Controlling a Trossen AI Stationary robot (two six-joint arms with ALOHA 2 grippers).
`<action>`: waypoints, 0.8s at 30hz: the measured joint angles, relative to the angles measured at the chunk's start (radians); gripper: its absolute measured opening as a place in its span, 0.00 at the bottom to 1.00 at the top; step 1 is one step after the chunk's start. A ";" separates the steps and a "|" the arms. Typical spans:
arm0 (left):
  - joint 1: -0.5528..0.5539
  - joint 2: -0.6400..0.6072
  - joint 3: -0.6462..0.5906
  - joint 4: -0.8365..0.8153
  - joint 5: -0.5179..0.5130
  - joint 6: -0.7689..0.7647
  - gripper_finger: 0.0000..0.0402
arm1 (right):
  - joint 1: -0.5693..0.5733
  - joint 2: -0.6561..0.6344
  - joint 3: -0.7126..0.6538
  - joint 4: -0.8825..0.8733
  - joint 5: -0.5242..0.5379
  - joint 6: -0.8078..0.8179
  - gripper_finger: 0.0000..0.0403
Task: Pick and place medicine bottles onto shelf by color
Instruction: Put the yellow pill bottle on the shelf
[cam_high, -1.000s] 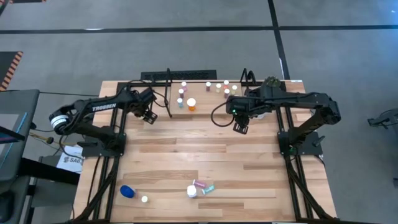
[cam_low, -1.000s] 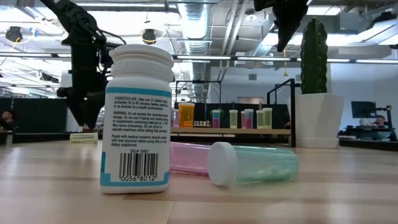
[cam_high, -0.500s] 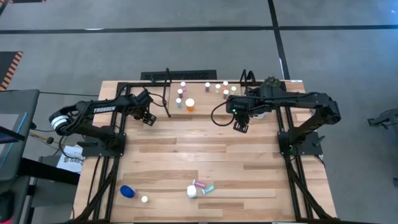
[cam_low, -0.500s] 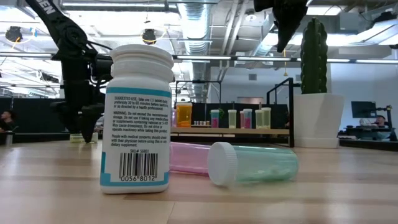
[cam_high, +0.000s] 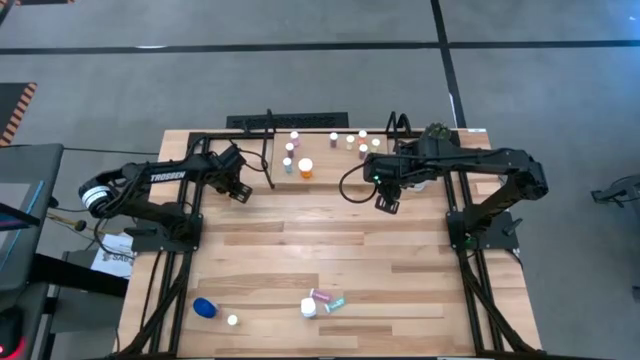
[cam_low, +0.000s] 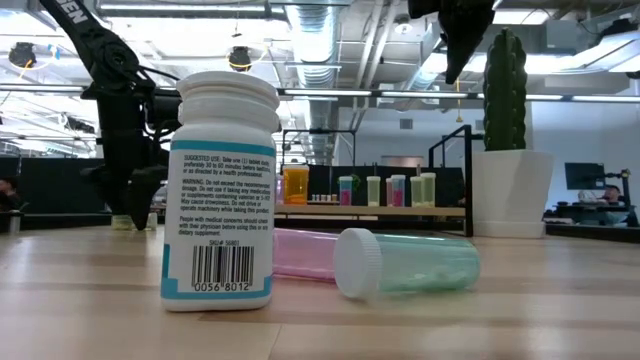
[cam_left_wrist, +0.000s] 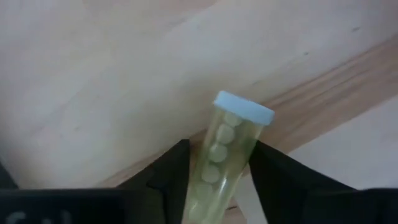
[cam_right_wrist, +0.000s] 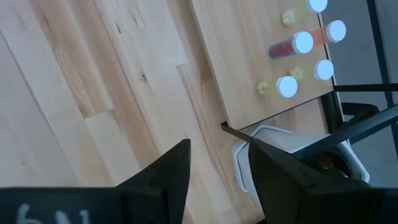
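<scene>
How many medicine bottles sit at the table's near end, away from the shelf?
5: a blue bottle, a tiny white-capped vial beside it, and a cluster of white bottle, pink vial, teal vial. None seems hidden.

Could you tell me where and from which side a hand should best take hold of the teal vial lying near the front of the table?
The teal vial lies on its side, its white cap toward the big white bottle and a pink vial close behind. I would come straight down from above and close across the clear body, away from the cap. The pink vial leaves little room on that side.
</scene>
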 joint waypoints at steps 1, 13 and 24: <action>0.000 0.000 0.000 -0.002 0.011 0.000 0.34 | 0.000 0.000 0.000 0.000 0.000 0.000 0.46; -0.048 -0.047 0.039 -0.035 0.108 -0.022 0.21 | 0.000 0.000 0.000 -0.005 0.000 0.006 0.45; -0.187 -0.245 0.048 0.000 0.276 -0.125 0.23 | 0.000 0.000 0.000 -0.018 0.000 0.010 0.44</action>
